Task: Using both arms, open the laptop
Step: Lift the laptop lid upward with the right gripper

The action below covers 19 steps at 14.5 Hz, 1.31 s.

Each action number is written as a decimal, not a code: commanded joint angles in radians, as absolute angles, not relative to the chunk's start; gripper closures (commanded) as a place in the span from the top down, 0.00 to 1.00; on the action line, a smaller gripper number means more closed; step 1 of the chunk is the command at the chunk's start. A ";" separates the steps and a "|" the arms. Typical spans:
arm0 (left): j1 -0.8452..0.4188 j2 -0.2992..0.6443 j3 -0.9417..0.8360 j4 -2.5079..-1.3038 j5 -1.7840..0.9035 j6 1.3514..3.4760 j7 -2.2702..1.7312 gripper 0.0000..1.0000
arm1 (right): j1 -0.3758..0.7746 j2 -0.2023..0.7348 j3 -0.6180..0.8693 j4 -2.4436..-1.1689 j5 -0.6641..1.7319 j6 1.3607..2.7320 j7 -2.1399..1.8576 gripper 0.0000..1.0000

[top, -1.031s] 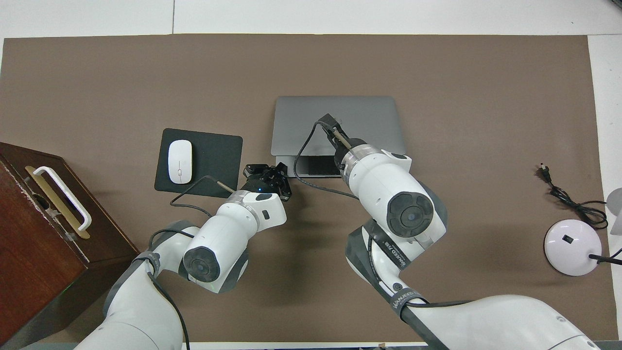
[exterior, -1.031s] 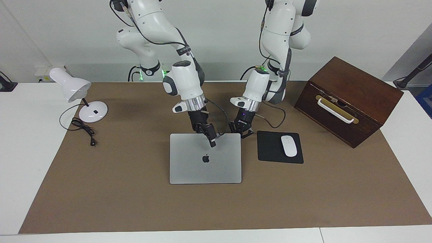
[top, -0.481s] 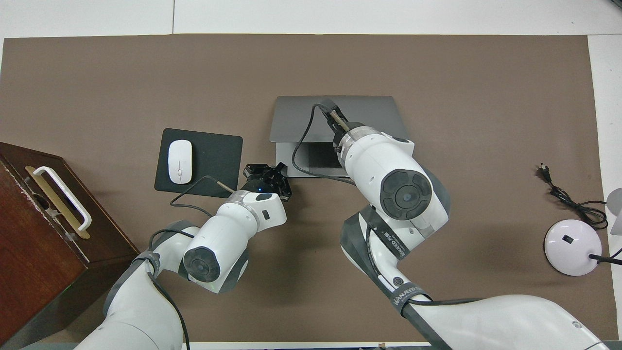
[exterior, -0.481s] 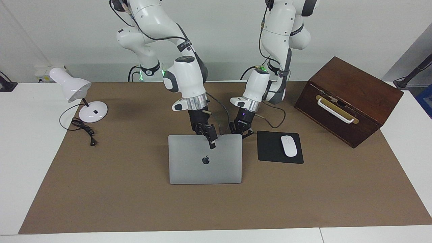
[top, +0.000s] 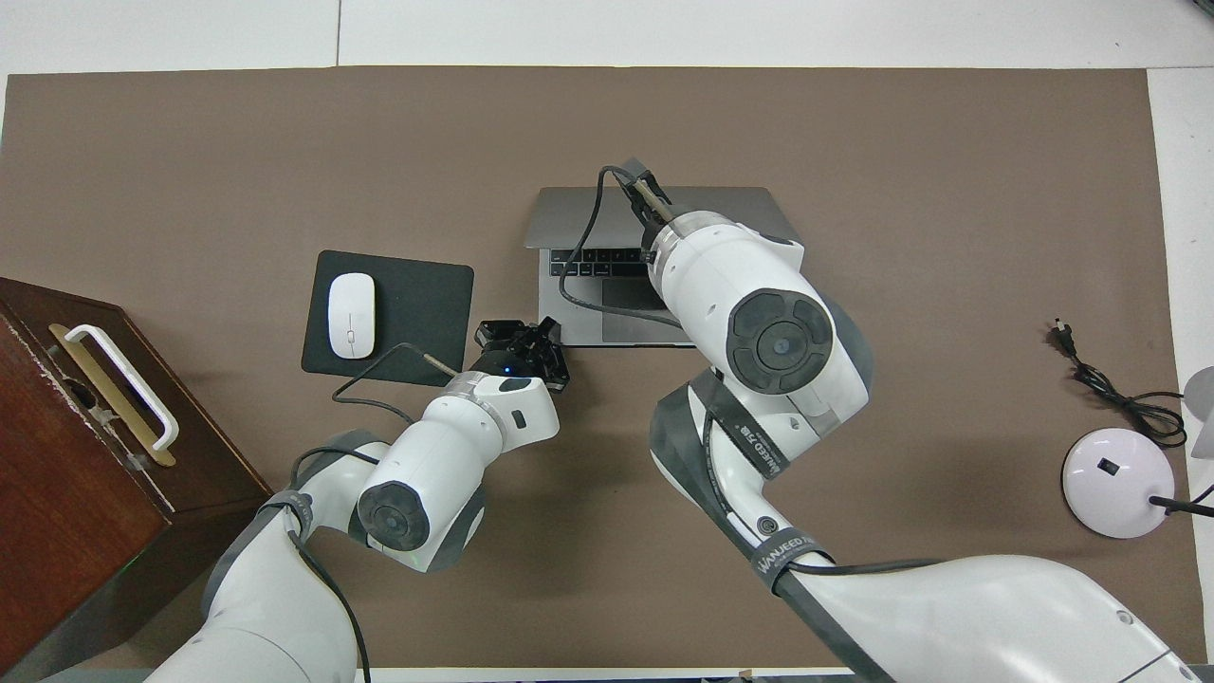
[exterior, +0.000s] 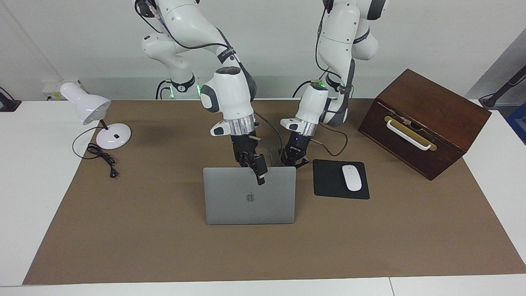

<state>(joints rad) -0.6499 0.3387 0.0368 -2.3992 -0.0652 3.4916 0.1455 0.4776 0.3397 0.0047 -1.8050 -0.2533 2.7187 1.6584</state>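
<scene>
The silver-grey laptop (exterior: 246, 205) stands in the middle of the brown mat, its lid partly raised with the apple logo facing away from the robots. In the overhead view the lid (top: 569, 218) is tilted up, and black keys (top: 593, 264) and the grey trackpad show beneath it. My right gripper (exterior: 258, 169) is open at the lid's free top edge, with one finger over the outer face. In the overhead view its fingers show beyond the wrist. My left gripper (exterior: 293, 159) is low at the base's corner nearest the robots, toward the mouse pad, fingers spread; it also shows in the overhead view (top: 520, 336).
A black mouse pad (exterior: 328, 183) with a white mouse (exterior: 351, 177) lies beside the laptop toward the left arm's end. A dark wooden box (exterior: 423, 119) with a white handle stands beside the pad. A white desk lamp (exterior: 98, 119) and its cable (exterior: 100, 158) are at the right arm's end.
My right gripper has lifted the lid's edge higher, from partly tilted to steeply tilted, so the keys now show. My left gripper has stayed at the base corner.
</scene>
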 commanded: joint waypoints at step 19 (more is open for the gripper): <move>-0.655 0.407 0.044 -2.358 -0.066 3.507 0.163 0.00 | 0.416 0.502 0.023 -1.390 -0.018 2.450 1.353 0.98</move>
